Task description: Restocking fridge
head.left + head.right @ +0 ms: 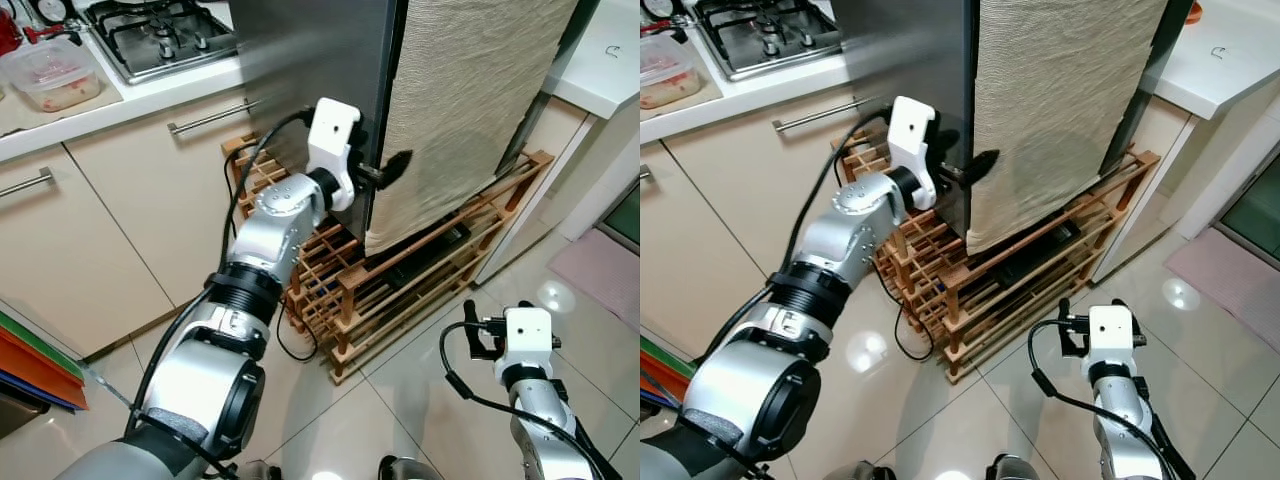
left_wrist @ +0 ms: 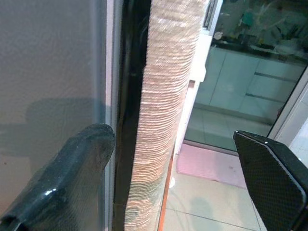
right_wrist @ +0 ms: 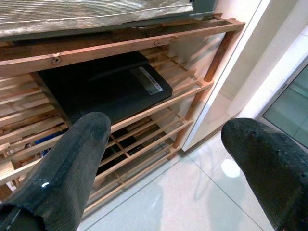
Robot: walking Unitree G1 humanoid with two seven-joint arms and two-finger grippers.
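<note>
The fridge has a grey steel side (image 1: 300,60), and a beige cloth (image 1: 470,100) hangs over its door. My left gripper (image 1: 385,170) is raised to the door's edge and is open. In the left wrist view its fingers (image 2: 72,168) straddle the dark gap and the cloth-covered edge (image 2: 159,120), one finger beside the steel side and the other out past the cloth. My right gripper (image 1: 478,325) hangs low over the tiled floor, open and holding nothing, facing the wooden rack (image 3: 144,41).
A slatted wooden rack (image 1: 420,290) under the fridge holds a black box (image 3: 106,86). On the left are cabinets with bar handles (image 1: 205,118), a gas stove (image 1: 160,35) and a plastic container (image 1: 55,75). A white counter (image 1: 610,60) and a pink mat (image 1: 605,275) lie to the right.
</note>
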